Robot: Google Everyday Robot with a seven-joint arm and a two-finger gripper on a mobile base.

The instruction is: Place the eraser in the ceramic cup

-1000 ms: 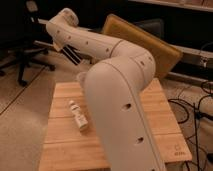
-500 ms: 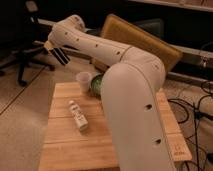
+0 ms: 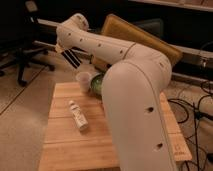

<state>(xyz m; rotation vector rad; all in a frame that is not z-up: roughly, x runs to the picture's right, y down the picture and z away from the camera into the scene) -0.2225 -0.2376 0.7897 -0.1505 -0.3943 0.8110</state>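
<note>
1. The robot's white arm fills the middle of the scene, rising from the lower right and reaching over to the upper left.
2. Its end effector hangs in the air beyond the back-left part of the wooden surface, higher than everything on it and touching nothing there.
3. The end effector shows as a dark, slanted shape with a light streak along it. It is closed, but I cannot tell whether it is gripping anything.
4. I cannot pick out the eraser as a separate thing, either on the surface or at the end effector.
5. The ceramic cup, glossy light green, stands near the back of the surface, its right side hidden behind the arm.
6. A small translucent cup stands upright just left of it, close enough that they may touch.
7. A white bottle lies on its side nearer the front left, well apart from both cups.
8. An office chair stands on the floor at the left, a yellowish board leans behind the arm, and cables trail at the right.
</note>
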